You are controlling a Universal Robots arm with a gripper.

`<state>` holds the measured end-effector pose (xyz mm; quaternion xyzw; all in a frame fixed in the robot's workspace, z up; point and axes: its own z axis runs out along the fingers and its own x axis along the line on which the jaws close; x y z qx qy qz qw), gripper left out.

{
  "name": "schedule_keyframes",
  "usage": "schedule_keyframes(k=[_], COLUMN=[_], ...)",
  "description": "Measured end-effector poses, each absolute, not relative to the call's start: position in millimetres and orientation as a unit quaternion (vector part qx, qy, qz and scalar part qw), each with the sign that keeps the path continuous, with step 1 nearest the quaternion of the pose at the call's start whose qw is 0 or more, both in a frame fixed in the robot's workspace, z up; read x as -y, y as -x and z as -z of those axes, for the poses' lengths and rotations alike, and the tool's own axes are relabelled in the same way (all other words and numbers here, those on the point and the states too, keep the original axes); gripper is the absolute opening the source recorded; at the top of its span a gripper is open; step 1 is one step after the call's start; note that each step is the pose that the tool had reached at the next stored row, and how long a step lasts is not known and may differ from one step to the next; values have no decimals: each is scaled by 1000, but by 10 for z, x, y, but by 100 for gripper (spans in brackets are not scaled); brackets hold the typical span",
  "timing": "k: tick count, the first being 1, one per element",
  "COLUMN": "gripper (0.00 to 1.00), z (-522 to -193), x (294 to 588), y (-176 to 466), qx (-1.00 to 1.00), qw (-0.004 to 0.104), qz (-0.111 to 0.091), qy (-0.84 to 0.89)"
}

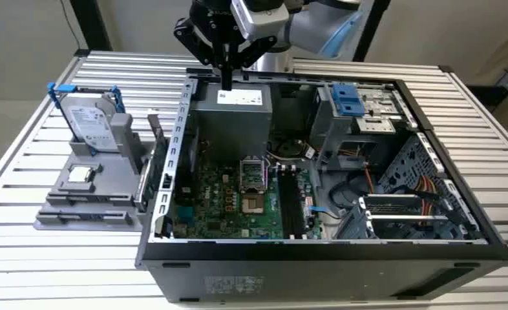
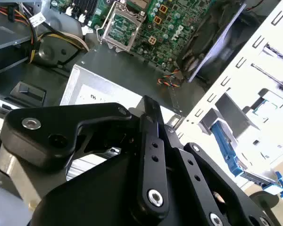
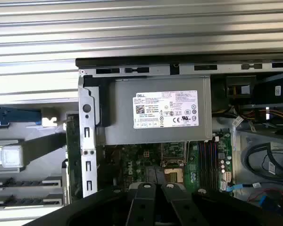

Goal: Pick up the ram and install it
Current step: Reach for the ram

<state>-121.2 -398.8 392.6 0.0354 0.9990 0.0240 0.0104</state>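
My gripper [image 1: 227, 85] hangs shut and empty above the back edge of the open computer case [image 1: 426, 139], over the grey power supply [image 1: 232, 119]. Its black fingers [image 3: 146, 190] appear closed together in both wrist views, with the tip [image 2: 148, 102] over the power supply [image 2: 92, 92]. A thin narrow board that looks like the ram [image 1: 156, 134] stands on edge in the grey holder [image 1: 86, 210], on the exterior view's left of the case and well below the gripper in that view. The motherboard's long black slots [image 1: 289, 203] [image 3: 208, 160] lie beside the CPU socket [image 1: 251, 174].
The holder also carries a hard drive [image 1: 92, 123] with a blue handle and a small square silver chip [image 1: 81, 174] [image 3: 9, 156]. A green card [image 1: 148, 184] stands beside the case wall. Inside the case are cables [image 1: 409, 194] and a drive cage [image 1: 357, 106]. The slatted table [image 1: 39, 258] surrounds everything.
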Motion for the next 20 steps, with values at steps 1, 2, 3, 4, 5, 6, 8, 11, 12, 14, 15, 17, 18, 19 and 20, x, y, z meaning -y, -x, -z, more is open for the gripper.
schedule_keyframes(k=[1,2,3,4,5,6,8,11,12,14,15,17,18,19,20], gripper=[0,0,0,0,0,0,0,0,0,0,0,0,0,0,0], z=[-3926,-3926,-3926,-3926,-3926,-3926,-3926,-3926,-3926,-3926,-3927,-3926,-3927,-3927,-3927], x=[3988,3988,3988,3988,3988,3988,3988,3988,3988,3988,3988,3988,3988,3988,3988], y=[1212,1212,1212,1212,1212,1212,1212,1212,1212,1212,1212,1227,1240,1257,1273], qx=[-999,-999,-999,-999,-999,-999,-999,-999,-999,-999,-999,-999,-999,-999,-999], qw=[10,10,10,10,10,10,10,10,10,10,10,10,10,10,10], qz=[-24,-24,-24,-24,-24,-24,-24,-24,-24,-24,-24,-24,-24,-24,-24], qy=[-35,-35,-35,-35,-35,-35,-35,-35,-35,-35,-35,-35,-35,-35,-35])
